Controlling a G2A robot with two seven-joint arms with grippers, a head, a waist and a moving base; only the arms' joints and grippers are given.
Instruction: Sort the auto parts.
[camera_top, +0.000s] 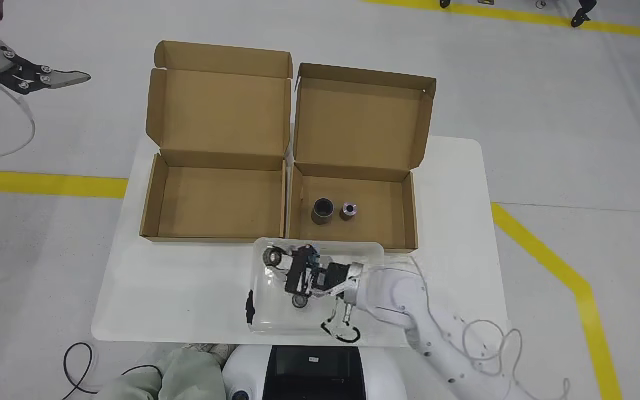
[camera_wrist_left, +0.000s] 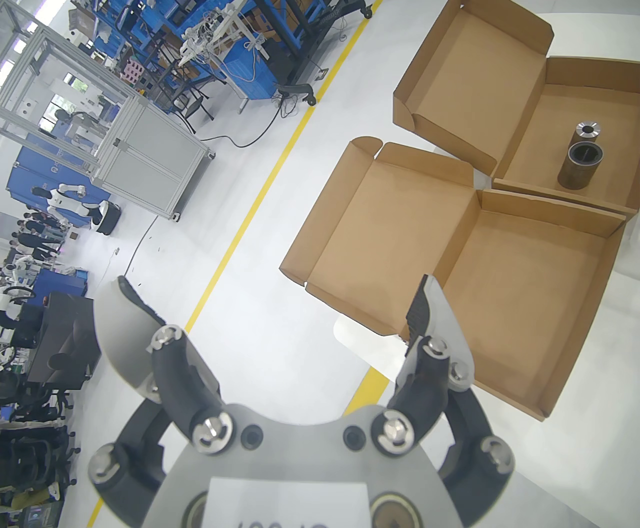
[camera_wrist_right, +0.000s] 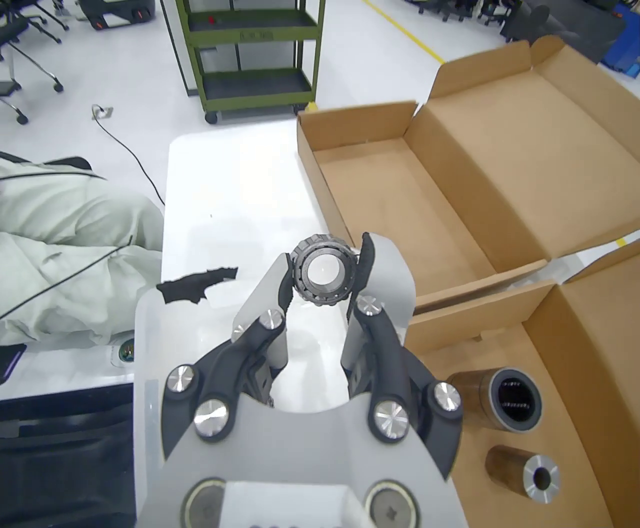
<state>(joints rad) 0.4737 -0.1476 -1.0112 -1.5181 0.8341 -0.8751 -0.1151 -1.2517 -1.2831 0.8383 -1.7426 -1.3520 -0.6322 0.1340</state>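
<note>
Your right tool (camera_wrist_right: 324, 264) is clamped on a roller bearing (camera_wrist_right: 323, 274). It holds the part only with the very tips of the fingers, on the round outer side. The bearing hangs above the clear bin (camera_top: 330, 242), which stands at 6 o'clock on the bench (camera_top: 455, 200). This is the first risk. A round, ribbed part between two narrow pads can turn or slide out if you swing the arm fast. Then it falls on the other parts (camera_top: 272, 258) in the bin, or it rolls off the bench.

The second risk is the way to the boxes. The empty left box (camera_top: 220, 205) lies at 11 o'clock from the bin and the right box (camera_top: 385, 215) at 1 o'clock. Their front walls stand just behind the bin. If you carry the bearing too low, I think it will strike the cardboard and push a box away.

The third risk is a wrong choice. The right box already holds a dark sleeve (camera_top: 323, 209) and a small steel bushing (camera_top: 348, 209), upright and near each other. The bearing looks to be of another kind, so I judge the empty box to be its place. A drop into the right box could also knock those two over.

Your left tool (camera_wrist_left: 275, 292) has its fingers apart and holds nothing. It is off the bench at 10 o'clock.
</note>
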